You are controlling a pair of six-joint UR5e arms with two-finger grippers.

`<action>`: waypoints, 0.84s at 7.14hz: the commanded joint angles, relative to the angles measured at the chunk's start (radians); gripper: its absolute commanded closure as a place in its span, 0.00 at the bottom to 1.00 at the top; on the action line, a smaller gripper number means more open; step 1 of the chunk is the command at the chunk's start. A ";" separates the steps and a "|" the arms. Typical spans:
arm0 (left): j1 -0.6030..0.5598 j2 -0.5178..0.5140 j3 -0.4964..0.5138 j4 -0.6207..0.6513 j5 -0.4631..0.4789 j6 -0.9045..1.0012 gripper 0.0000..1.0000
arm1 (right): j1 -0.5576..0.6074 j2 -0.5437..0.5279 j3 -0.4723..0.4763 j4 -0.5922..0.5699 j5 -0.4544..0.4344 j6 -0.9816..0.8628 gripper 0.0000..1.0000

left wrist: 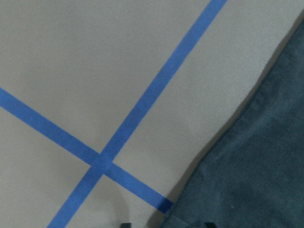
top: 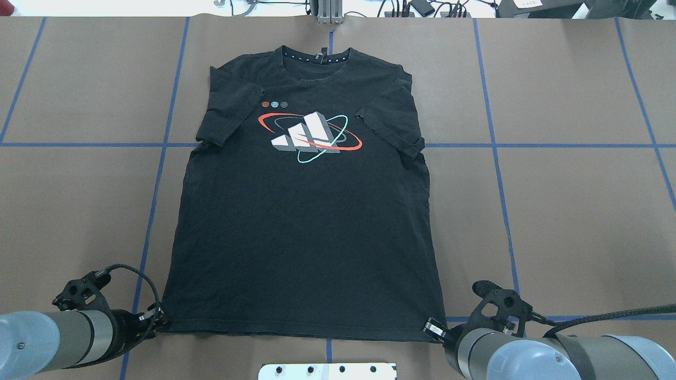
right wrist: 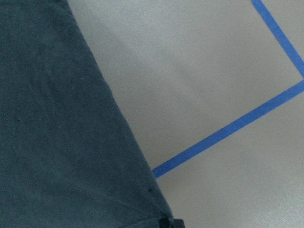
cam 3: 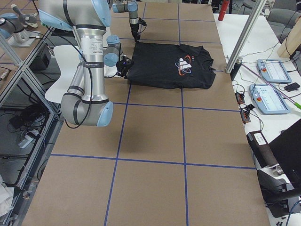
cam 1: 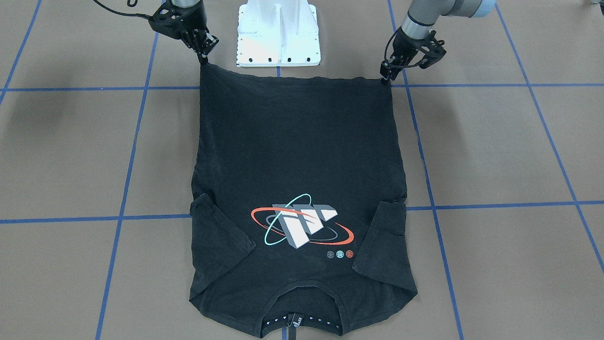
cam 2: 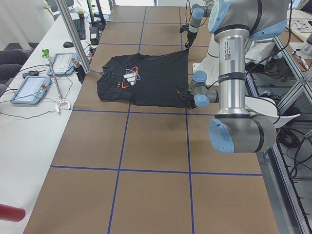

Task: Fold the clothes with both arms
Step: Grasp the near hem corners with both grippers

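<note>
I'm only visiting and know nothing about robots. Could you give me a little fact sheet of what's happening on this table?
Garment: black T-shirt, lying flat, logo facing up
Sleeves: both folded inward onto the body
Collar: at the far side from the robot
Left gripper: still closing on the hem corner on its side
Right gripper: appears closed on the other hem corner
Surface: brown table with blue tape lines
</note>
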 commanded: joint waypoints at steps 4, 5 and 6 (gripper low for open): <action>-0.004 0.002 -0.016 -0.001 0.000 0.000 1.00 | 0.001 -0.002 0.001 0.000 0.003 0.000 1.00; -0.007 0.006 -0.038 0.001 -0.004 0.003 1.00 | 0.001 0.000 0.001 0.002 0.008 0.000 1.00; -0.013 0.015 -0.092 0.005 -0.014 0.008 1.00 | 0.001 -0.003 0.020 0.000 0.011 0.000 1.00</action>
